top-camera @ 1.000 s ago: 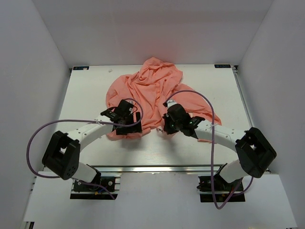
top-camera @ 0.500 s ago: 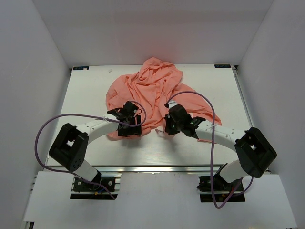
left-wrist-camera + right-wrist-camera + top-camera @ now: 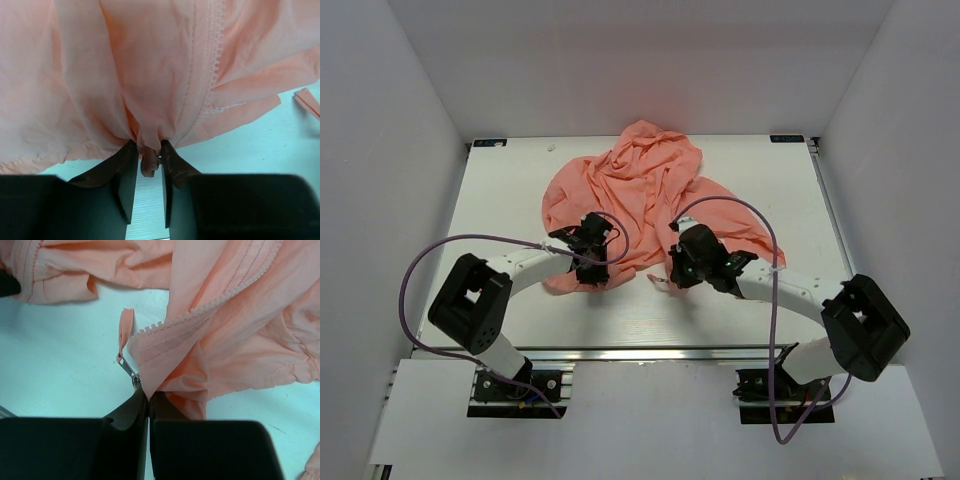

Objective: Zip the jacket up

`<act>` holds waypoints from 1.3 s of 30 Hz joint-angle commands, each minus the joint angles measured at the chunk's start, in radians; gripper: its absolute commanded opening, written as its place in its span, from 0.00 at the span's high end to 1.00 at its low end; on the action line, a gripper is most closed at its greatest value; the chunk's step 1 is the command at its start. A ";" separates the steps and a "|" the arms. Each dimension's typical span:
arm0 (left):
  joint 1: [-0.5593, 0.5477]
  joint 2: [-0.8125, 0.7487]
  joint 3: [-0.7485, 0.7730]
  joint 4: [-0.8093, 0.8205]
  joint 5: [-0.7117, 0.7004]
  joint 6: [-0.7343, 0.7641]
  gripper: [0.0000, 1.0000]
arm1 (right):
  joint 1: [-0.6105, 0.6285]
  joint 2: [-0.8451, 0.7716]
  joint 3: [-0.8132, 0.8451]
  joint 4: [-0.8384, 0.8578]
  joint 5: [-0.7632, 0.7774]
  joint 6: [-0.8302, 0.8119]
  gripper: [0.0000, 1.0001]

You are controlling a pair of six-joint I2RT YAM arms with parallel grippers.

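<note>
The salmon-pink jacket (image 3: 640,190) lies crumpled on the white table (image 3: 500,200), mostly on its far half. My left gripper (image 3: 594,268) is at the jacket's near-left hem. In the left wrist view it (image 3: 149,155) pinches a bunched fold of fabric beside one row of zipper teeth (image 3: 207,65). My right gripper (image 3: 677,274) is at the near-right front edge. In the right wrist view it (image 3: 148,392) is shut on the fabric corner at the foot of the other zipper row (image 3: 200,312). The metal slider pull (image 3: 127,369) with its pink tab (image 3: 125,332) sticks out just left of the fingers.
The arms' purple cables (image 3: 760,230) loop over the table and the jacket's right side. White walls close in the table on three sides. A metal rail (image 3: 640,352) runs along the near edge.
My left gripper has reached further into the jacket's hem and its jaws have come together on the fold. The right arm has shifted slightly toward the near edge, keeping its grip.
</note>
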 commanded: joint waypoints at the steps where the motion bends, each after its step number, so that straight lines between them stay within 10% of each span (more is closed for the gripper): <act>1: -0.007 -0.043 0.036 0.005 -0.010 0.001 0.65 | -0.006 -0.065 -0.036 0.042 -0.031 -0.041 1.00; 19: -0.007 -0.219 0.055 0.086 0.209 0.056 0.96 | -0.019 -0.176 -0.065 0.114 -0.270 -0.204 1.00; 39: -0.047 -0.204 0.036 0.301 0.386 0.038 1.00 | -0.018 -0.066 0.045 0.336 -0.251 -0.086 1.00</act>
